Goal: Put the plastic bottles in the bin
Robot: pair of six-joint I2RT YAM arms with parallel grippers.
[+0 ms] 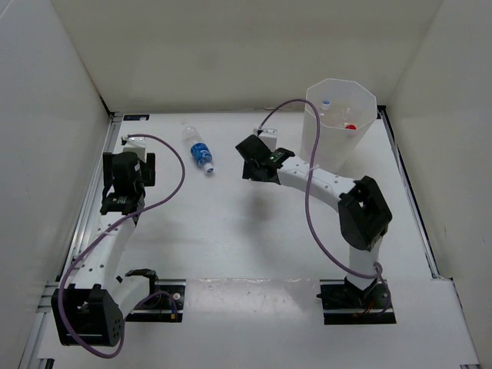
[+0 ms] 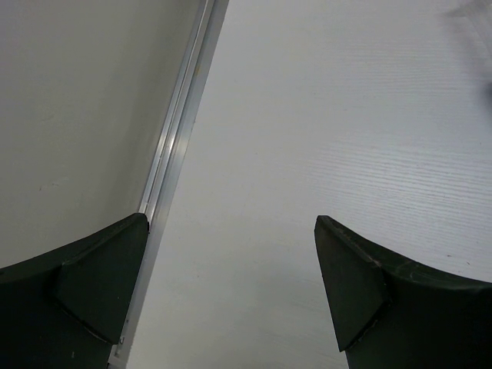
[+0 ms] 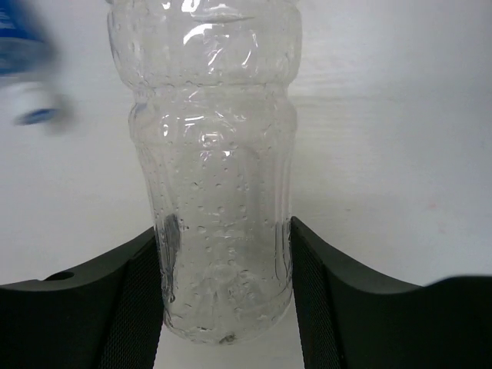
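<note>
My right gripper (image 3: pixel 227 240) is shut on a clear unlabelled plastic bottle (image 3: pixel 215 177), gripping its lower body between both fingers. In the top view this gripper (image 1: pixel 256 160) is mid-table, left of the bin (image 1: pixel 361 146), and the held bottle is hard to make out. A blue-labelled bottle (image 1: pixel 199 149) lies on the table left of it and shows as a blur in the right wrist view (image 3: pixel 23 46). The tall white translucent bin stands at the back right, with a red cap (image 1: pixel 350 126) and a blue cap (image 1: pixel 327 101) visible inside. My left gripper (image 2: pixel 231 231) is open and empty at the far left (image 1: pixel 132 147).
White walls enclose the table on three sides. An aluminium rail (image 2: pixel 173 146) runs along the left edge, just under my left gripper. Purple cables (image 1: pixel 311 219) loop over both arms.
</note>
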